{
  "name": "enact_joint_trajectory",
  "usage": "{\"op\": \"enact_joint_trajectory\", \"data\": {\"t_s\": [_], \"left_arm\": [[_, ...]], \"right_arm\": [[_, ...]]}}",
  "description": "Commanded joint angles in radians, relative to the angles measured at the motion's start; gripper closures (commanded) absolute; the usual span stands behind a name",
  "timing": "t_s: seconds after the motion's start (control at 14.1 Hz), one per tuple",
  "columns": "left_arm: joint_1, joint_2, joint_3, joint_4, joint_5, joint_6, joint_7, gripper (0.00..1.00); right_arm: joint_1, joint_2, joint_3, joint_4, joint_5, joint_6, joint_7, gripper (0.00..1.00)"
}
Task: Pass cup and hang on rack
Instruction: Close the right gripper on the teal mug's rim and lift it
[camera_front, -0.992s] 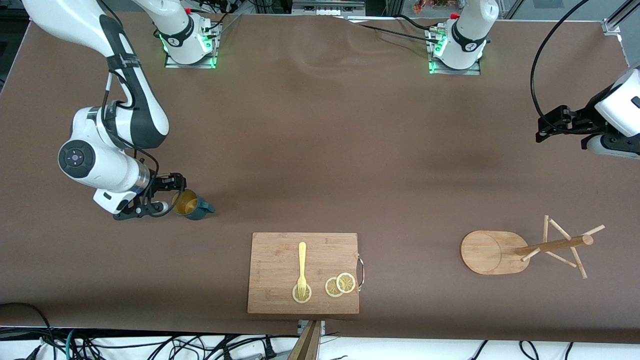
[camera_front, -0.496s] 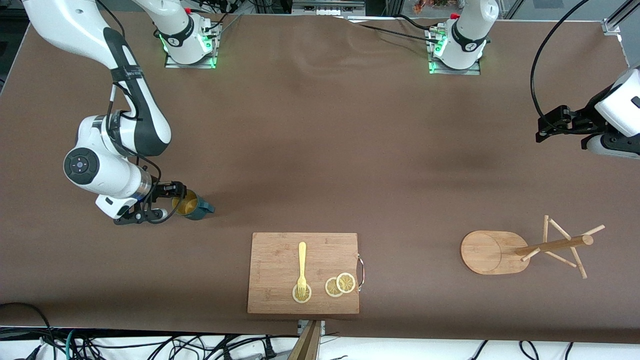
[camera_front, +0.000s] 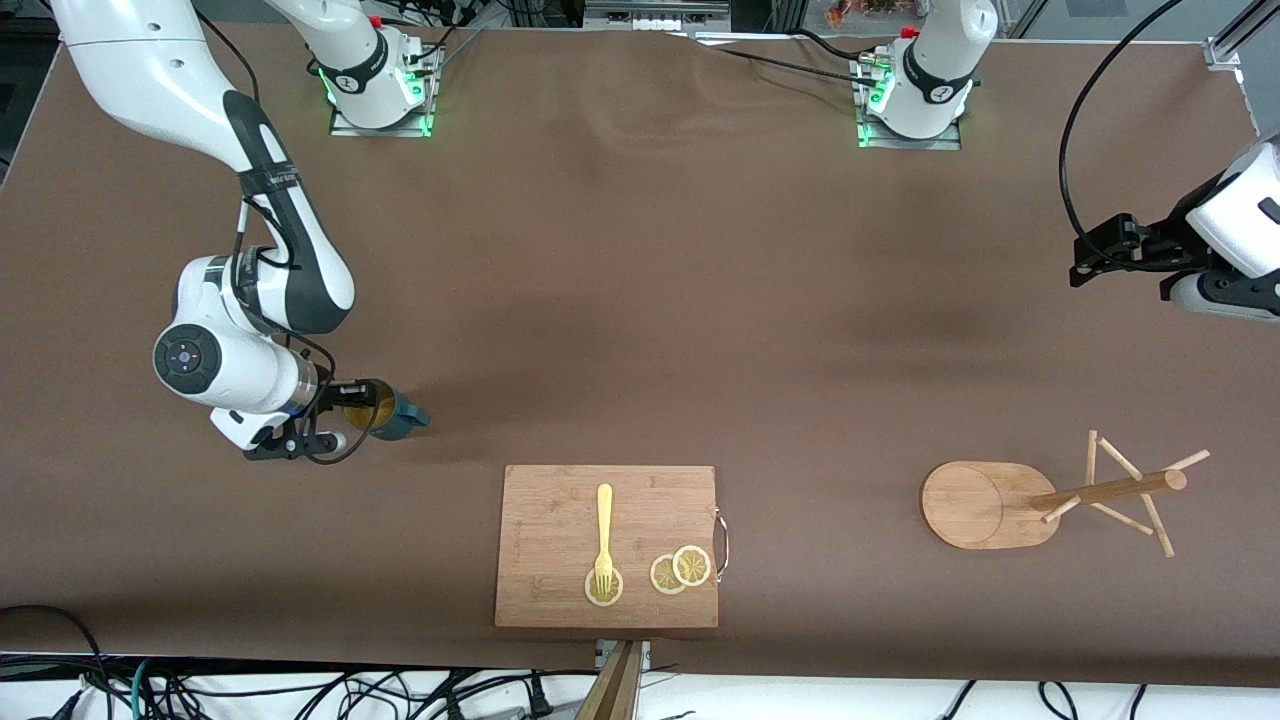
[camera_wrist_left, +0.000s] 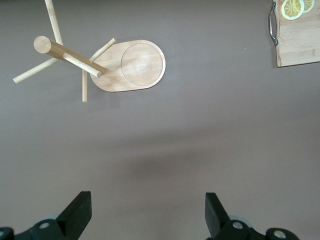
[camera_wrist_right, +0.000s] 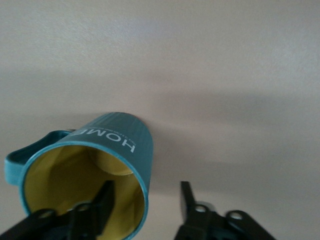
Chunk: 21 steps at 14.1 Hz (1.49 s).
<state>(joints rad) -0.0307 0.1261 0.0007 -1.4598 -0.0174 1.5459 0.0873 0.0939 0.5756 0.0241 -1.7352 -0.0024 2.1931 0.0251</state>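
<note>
The cup (camera_front: 385, 413) stands on the table (camera_front: 640, 300), well away from the rack (camera_front: 1010, 500), at the right arm's end. It looks small, hard and breakable, and its ribbed side may slip. The wall at the rim is a good place to pinch. The right gripper (camera_front: 352, 418) is low, one finger inside the cup and one outside, partly shut but not yet tight. The left gripper (camera_wrist_left: 145, 220) waits wide open, up in the air above the table near the rack.

Robot lab, brown-covered table (camera_front: 640, 300), bolted arm bases (camera_front: 380, 85), loose cables (camera_front: 300, 690)
</note>
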Motion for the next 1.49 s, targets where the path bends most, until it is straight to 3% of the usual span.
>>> {"op": "enact_joint_trajectory", "data": {"t_s": [0.0, 0.21, 0.28, 0.64, 0.85, 1.13, 1.42], "left_arm": [[0.011, 0.023, 0.001, 0.025, -0.018, -0.007, -0.004, 0.00], [0.014, 0.029, -0.001, 0.025, -0.024, -0.007, -0.004, 0.00], [0.005, 0.029, -0.004, 0.025, -0.016, -0.007, -0.004, 0.00], [0.006, 0.029, -0.010, 0.026, -0.026, -0.007, -0.004, 0.00], [0.014, 0.027, -0.008, 0.019, -0.024, -0.012, -0.003, 0.00], [0.006, 0.027, -0.010, 0.018, -0.027, -0.064, 0.003, 0.00], [0.005, 0.030, -0.010, 0.012, -0.027, -0.069, 0.006, 0.00]], "right_arm": [[0.003, 0.010, 0.005, 0.020, 0.004, -0.004, 0.041, 0.63], [0.006, 0.009, 0.008, 0.022, 0.005, -0.009, 0.038, 0.94], [0.007, 0.007, 0.010, 0.023, 0.006, -0.009, 0.032, 1.00], [0.084, -0.010, 0.048, 0.063, 0.004, -0.042, 0.027, 1.00], [0.179, 0.000, 0.051, 0.158, 0.010, -0.133, 0.140, 1.00], [0.320, 0.018, 0.056, 0.201, 0.038, -0.142, 0.292, 1.00], [0.509, 0.131, 0.056, 0.334, 0.047, -0.142, 0.513, 1.00]]}}
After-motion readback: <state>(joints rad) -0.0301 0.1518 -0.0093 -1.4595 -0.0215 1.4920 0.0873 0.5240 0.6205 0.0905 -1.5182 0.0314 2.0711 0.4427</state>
